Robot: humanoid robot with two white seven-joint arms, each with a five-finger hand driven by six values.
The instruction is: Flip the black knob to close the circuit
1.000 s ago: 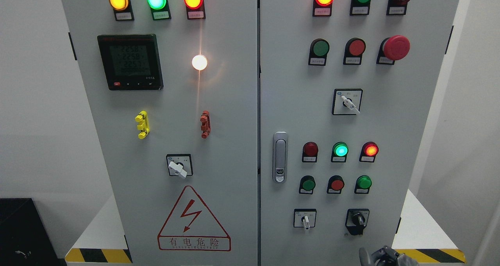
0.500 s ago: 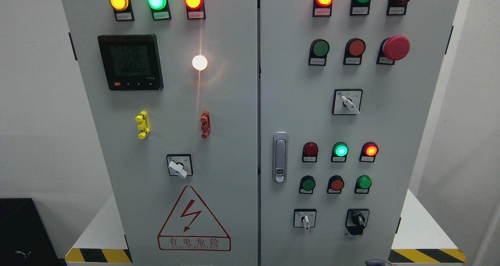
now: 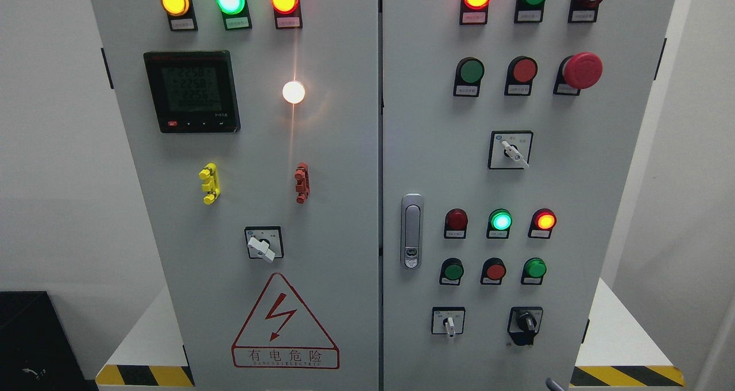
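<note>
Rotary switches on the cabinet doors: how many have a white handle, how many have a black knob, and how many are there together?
White-handled switches: 3
Black knob: 1
Total: 4

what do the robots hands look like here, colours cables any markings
Almost nothing of them shows. The only trace is a small grey curved sliver at the bottom edge, likely part of the right hand, below the black knob. It looks like smooth grey plastic or metal. It is too small to show cables, markings or shape. The left hand is out of view.
</note>
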